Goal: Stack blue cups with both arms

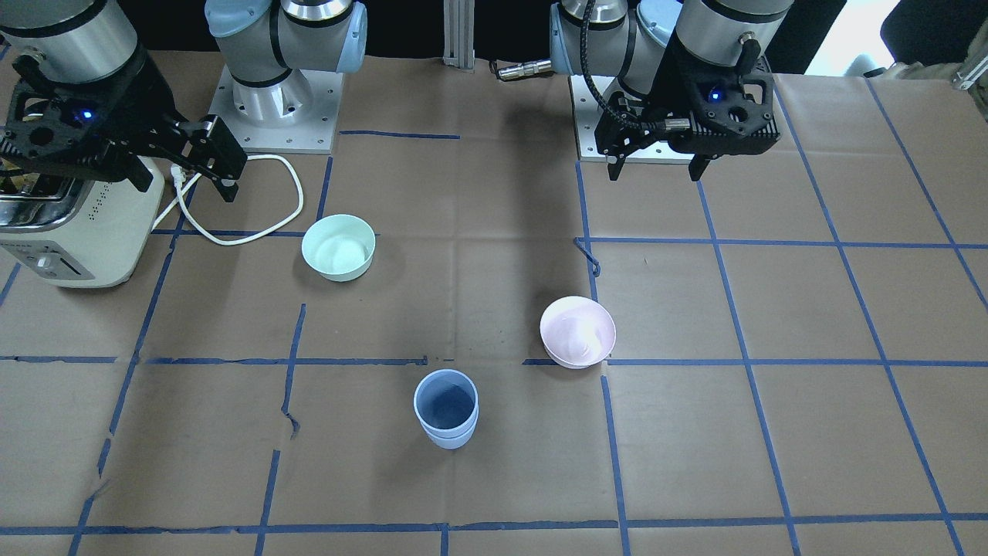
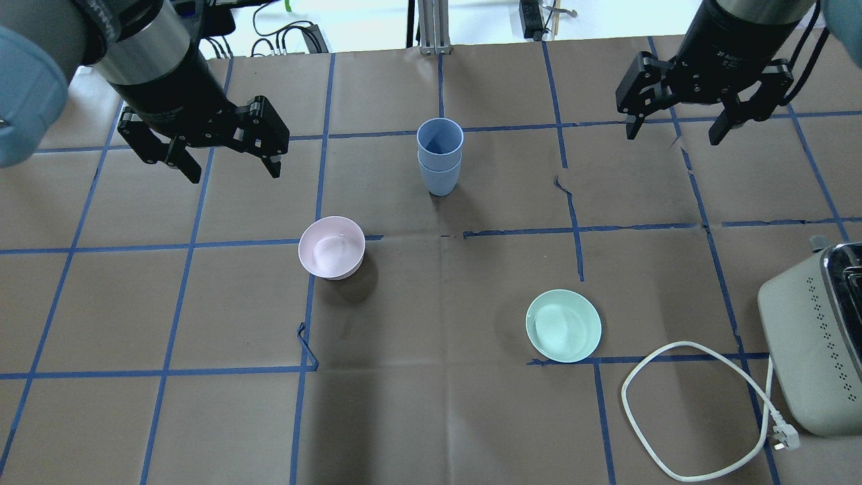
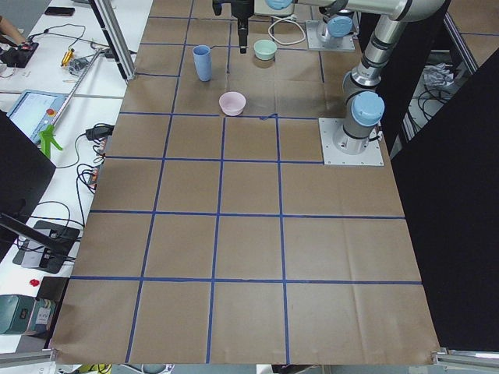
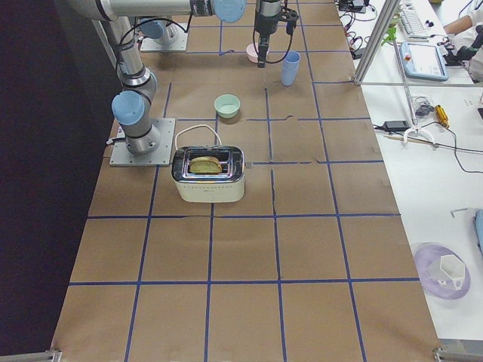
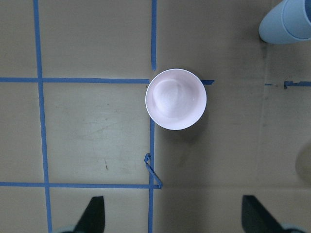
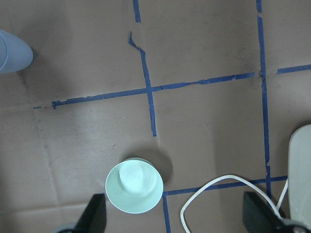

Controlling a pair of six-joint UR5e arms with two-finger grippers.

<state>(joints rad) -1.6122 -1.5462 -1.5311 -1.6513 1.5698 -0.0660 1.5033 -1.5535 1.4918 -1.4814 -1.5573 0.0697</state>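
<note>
The two blue cups (image 1: 446,409) stand upright, nested one inside the other, at the middle of the table's far side (image 2: 440,155). They also show in the exterior left view (image 3: 202,62) and the exterior right view (image 4: 290,68). My left gripper (image 2: 234,174) is open and empty, raised to the left of the stack and apart from it (image 1: 656,174). My right gripper (image 2: 672,137) is open and empty, raised well to the right of the stack (image 1: 187,189). The left wrist view catches the stack's base (image 5: 286,22) at its top right corner.
A pale pink bowl (image 2: 331,247) sits below my left gripper's side. A mint-green bowl (image 2: 563,325) sits nearer the robot on the right. A cream toaster (image 2: 818,350) and its white cable (image 2: 693,411) lie at the right edge.
</note>
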